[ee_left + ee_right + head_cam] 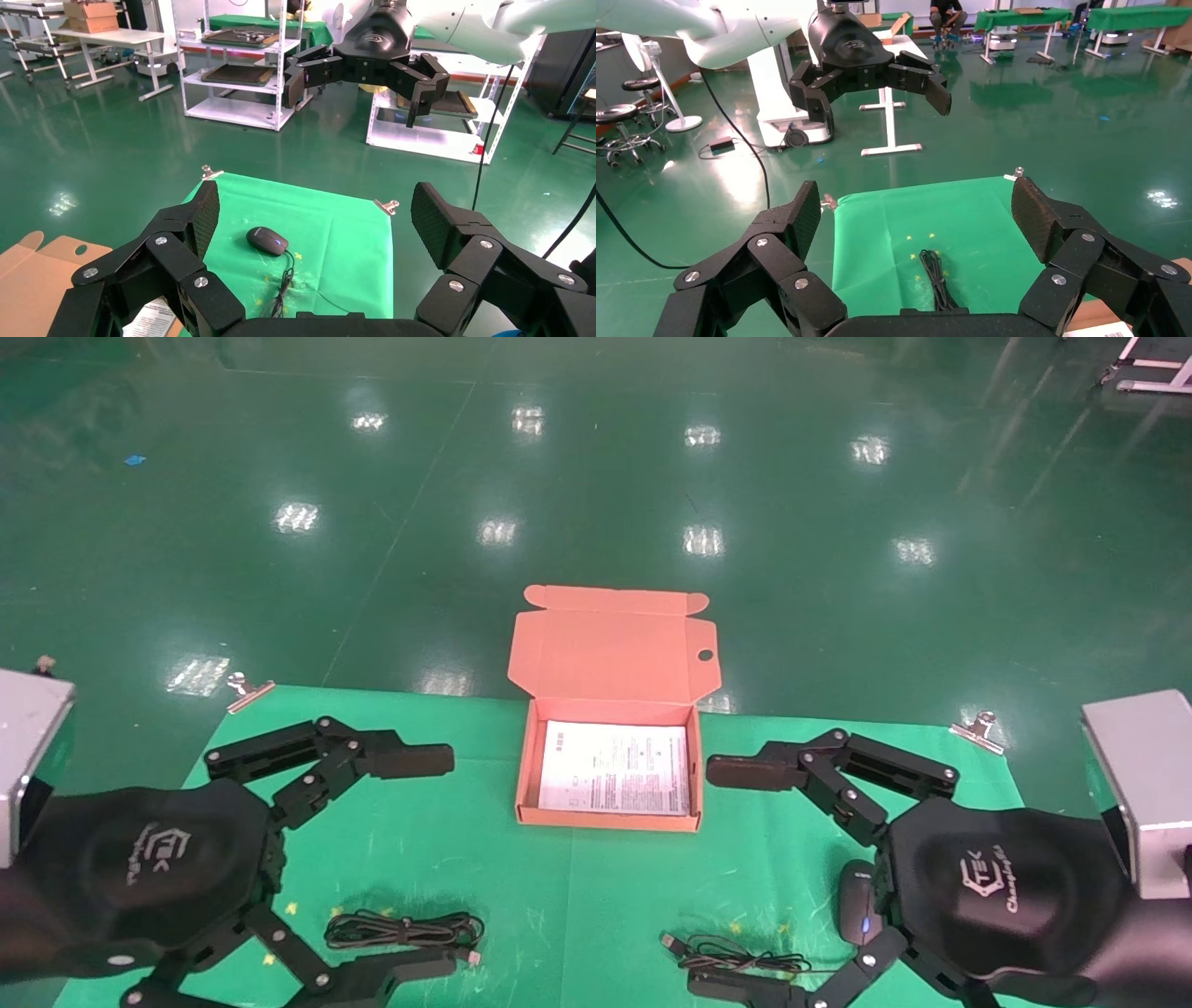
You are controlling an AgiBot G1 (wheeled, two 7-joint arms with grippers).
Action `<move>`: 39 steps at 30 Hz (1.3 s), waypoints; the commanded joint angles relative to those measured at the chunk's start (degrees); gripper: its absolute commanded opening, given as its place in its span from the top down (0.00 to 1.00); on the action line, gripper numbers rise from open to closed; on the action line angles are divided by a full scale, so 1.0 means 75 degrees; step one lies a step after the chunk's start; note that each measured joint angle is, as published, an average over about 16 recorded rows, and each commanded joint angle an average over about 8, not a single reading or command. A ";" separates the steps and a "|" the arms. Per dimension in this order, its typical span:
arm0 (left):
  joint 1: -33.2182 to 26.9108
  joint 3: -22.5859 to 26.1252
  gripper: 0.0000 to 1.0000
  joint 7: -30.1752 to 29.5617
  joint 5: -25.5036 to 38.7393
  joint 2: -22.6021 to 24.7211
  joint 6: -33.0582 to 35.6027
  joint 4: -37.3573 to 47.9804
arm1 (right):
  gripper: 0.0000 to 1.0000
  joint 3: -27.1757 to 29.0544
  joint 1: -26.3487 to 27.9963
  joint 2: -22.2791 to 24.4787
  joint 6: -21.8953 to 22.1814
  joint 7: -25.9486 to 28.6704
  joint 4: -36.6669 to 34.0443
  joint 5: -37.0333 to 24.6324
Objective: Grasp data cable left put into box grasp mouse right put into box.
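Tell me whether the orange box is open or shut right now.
Open: the box has its lid folded back, showing a white printed sheet inside.

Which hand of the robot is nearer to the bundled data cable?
Left. The left hand hangs open high above the table on the data cable's side; the right hand is open across the table, high above the mouse.

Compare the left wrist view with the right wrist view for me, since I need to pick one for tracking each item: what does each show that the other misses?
Only the left wrist view shows the mouse with its thin cord, and the right gripper open in the distance. Only the right wrist view shows the data cable and the left gripper open in the distance. Both show the green mat and an edge of the box.
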 commanded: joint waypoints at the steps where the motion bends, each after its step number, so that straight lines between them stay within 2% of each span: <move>1: 0.0000 0.0000 0.00 0.0000 0.0000 0.0000 0.0000 0.0000 | 0.00 0.0000 0.0000 0.0000 0.0000 0.0000 0.0000 0.0000; 39: -0.0002 0.0002 0.00 0.0000 0.0003 0.0001 -0.0001 0.0000 | 0.00 0.0001 0.0000 0.0000 -0.0001 0.0000 0.0000 0.0001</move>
